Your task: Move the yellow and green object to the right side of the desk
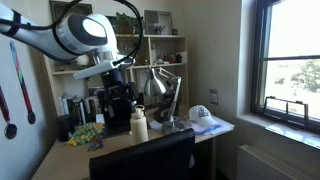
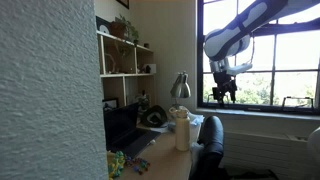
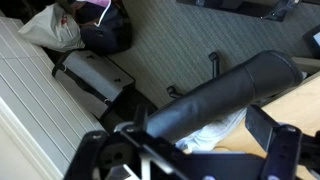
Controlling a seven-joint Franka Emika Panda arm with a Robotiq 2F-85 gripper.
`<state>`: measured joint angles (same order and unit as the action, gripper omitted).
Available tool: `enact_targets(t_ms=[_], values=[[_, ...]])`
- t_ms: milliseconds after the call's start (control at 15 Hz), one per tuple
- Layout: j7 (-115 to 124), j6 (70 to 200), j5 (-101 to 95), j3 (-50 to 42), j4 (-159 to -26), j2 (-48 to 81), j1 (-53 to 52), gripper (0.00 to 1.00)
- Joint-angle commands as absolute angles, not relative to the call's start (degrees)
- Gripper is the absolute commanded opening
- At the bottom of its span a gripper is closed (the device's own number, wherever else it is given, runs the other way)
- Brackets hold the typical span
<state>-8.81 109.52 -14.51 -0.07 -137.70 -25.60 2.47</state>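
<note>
The yellow and green object point(image 1: 86, 134) is a bushy cluster lying on the light wood desk point(image 1: 60, 152) at its left part, next to a cream bottle point(image 1: 139, 125). It also shows in an exterior view point(image 2: 117, 163) at the near end of the desk point(image 2: 160, 158). My gripper point(image 2: 223, 95) hangs high in the air, well above and away from the cluster, over the black chair. It also shows in an exterior view point(image 1: 114, 76). In the wrist view the gripper point(image 3: 190, 160) is open and empty, above the chair back point(image 3: 225, 90).
A silver desk lamp point(image 1: 160, 86), a white cap point(image 1: 201, 114) and dark equipment point(image 1: 118, 108) stand on the desk. The shelf unit point(image 1: 150, 50) rises at the back. A black chair point(image 2: 208, 145) stands in front. Bags point(image 3: 95, 25) lie on the floor. A window point(image 2: 265, 60) is nearby.
</note>
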Motion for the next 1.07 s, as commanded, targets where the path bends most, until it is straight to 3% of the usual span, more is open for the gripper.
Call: enact_targets(t_ms=[0,400,1000], values=[[-8.6,109.3,-14.7,-0.6,-137.6,-25.6,1.8,1.0],[-8.6,109.3,-14.7,-0.6,-137.6,-25.6,1.8,1.0],[-2.6,109.6,-12.5,10.9,-123.3,-6.0,-8.8,1.0]])
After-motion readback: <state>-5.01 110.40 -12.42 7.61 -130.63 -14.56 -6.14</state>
